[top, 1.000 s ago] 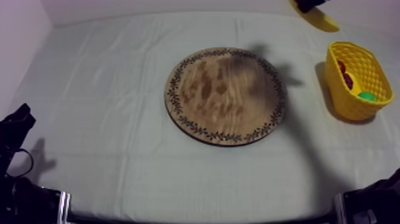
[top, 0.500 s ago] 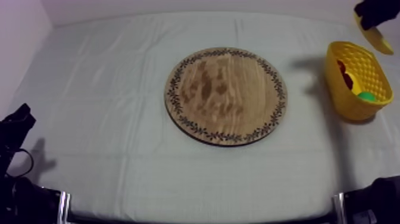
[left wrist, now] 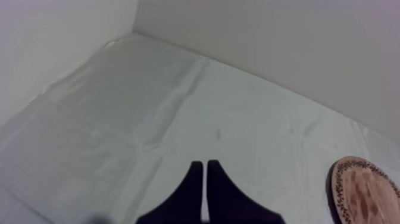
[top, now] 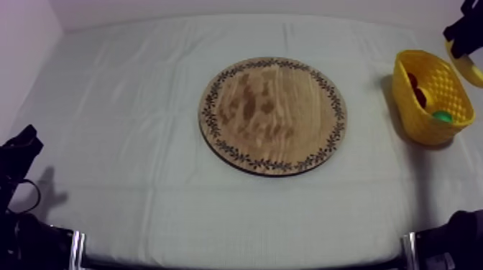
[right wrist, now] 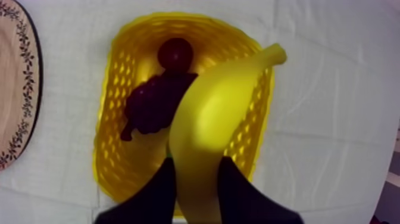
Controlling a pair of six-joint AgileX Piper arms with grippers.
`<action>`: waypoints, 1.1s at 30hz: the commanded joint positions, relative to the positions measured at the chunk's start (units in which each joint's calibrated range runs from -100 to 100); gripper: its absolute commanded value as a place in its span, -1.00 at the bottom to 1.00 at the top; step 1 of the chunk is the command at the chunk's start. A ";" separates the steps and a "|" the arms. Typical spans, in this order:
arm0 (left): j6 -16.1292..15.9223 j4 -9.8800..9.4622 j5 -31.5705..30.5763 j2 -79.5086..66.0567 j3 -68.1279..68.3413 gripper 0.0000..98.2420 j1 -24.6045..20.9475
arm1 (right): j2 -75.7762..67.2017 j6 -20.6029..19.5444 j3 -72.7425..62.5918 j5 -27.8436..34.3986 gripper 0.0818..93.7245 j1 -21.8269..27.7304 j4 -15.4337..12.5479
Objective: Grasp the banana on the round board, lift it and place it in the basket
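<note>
My right gripper (top: pixel 465 32) hangs at the far right, just beyond the yellow basket (top: pixel 420 122), shut on the banana (top: pixel 468 69). In the right wrist view the banana (right wrist: pixel 214 119) sits between the two black fingers (right wrist: pixel 161 193) of that gripper (right wrist: pixel 196 182), directly over the basket (right wrist: pixel 113 77). Inside the basket lie a dark bunch of grapes (right wrist: pixel 152 104) and a small red fruit (right wrist: pixel 174 53). The round wooden board (top: pixel 273 115) lies bare in the middle of the table. My left gripper (top: pixel 21 147) rests low at the left, and its fingers (left wrist: pixel 204 170) lie together as a narrow wedge.
A green piece (top: pixel 443 115) shows in the basket's near end. The board's patterned rim (right wrist: pixel 15 89) lies just left of the basket. The board's edge (left wrist: pixel 363 190) is also off to the side of my left gripper, with plain cloth ahead up to the back wall.
My right gripper has carried the banana rightward and toward the near side, from above the table between the board and the basket to a spot over the basket. The left arm has stayed still.
</note>
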 commanded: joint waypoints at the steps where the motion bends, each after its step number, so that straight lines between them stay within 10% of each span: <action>1: -0.01 -0.01 0.01 0.02 0.03 -1.00 -0.02 | 2.05 -0.37 0.63 -1.03 -0.68 0.31 0.37; 16: -0.01 -0.01 0.01 0.02 0.03 -1.00 -0.02 | 15.02 -1.49 6.39 -8.99 -0.51 -0.02 0.46; 33: -0.01 -0.01 0.01 0.02 0.03 -1.00 -0.02 | 17.00 -2.88 3.60 -9.87 0.67 -1.00 0.02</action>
